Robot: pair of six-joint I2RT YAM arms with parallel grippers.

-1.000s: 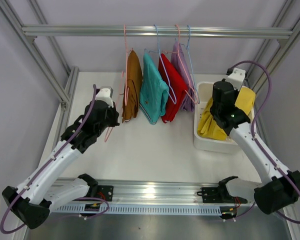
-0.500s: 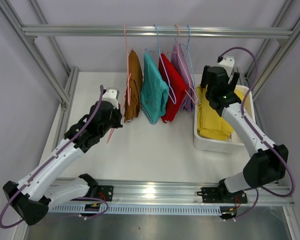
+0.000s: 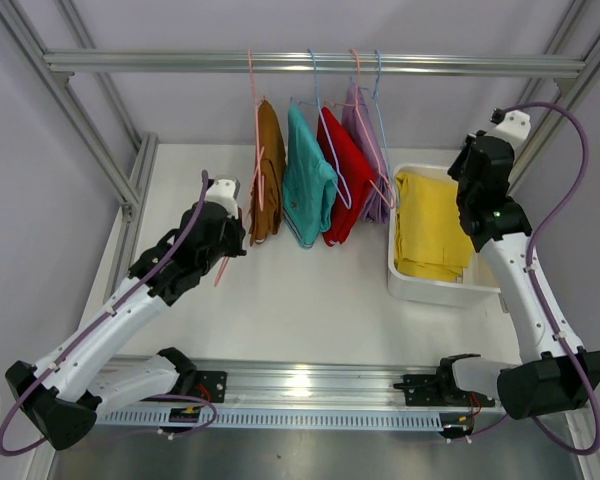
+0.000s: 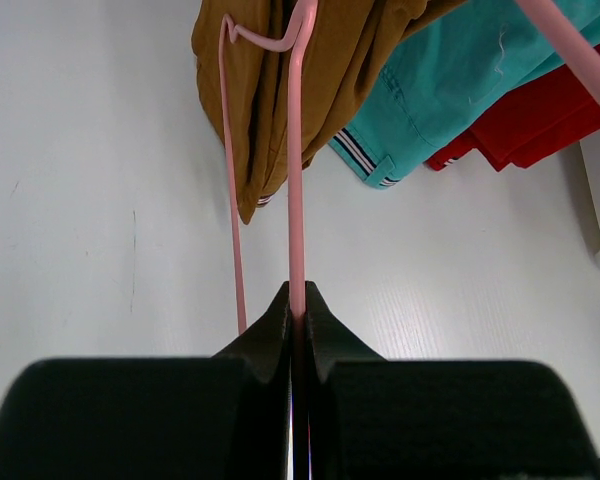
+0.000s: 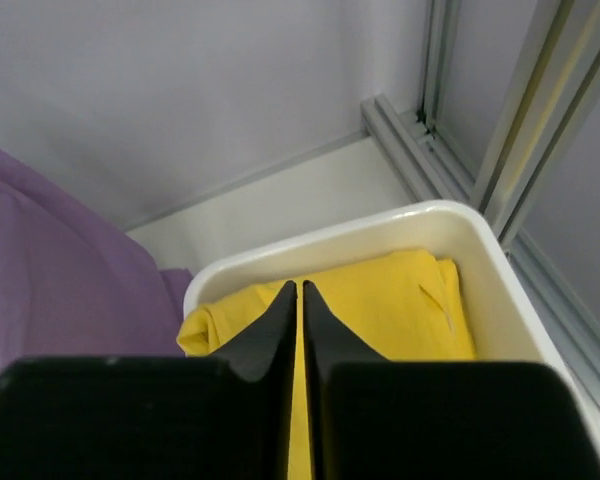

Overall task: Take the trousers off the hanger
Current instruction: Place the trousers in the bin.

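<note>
Brown trousers, teal trousers, red trousers and lavender trousers hang on wire hangers from the rail. The yellow trousers lie loose in the white bin. My left gripper is shut on a thin pink hanger, bare where I hold it, that runs up beside the brown trousers. Above the bin's far right side, my right gripper is shut on nothing, with the yellow trousers below it.
Aluminium frame posts stand at the back corners, one close behind the bin's far rim. The white tabletop lies bare in front of the hanging garments. The arm bases sit on the near rail.
My right gripper opened, left the yellow trousers flat in the bin, swung back to the right and shut again. The left arm crept slightly to the right, holding the pink hanger throughout.
</note>
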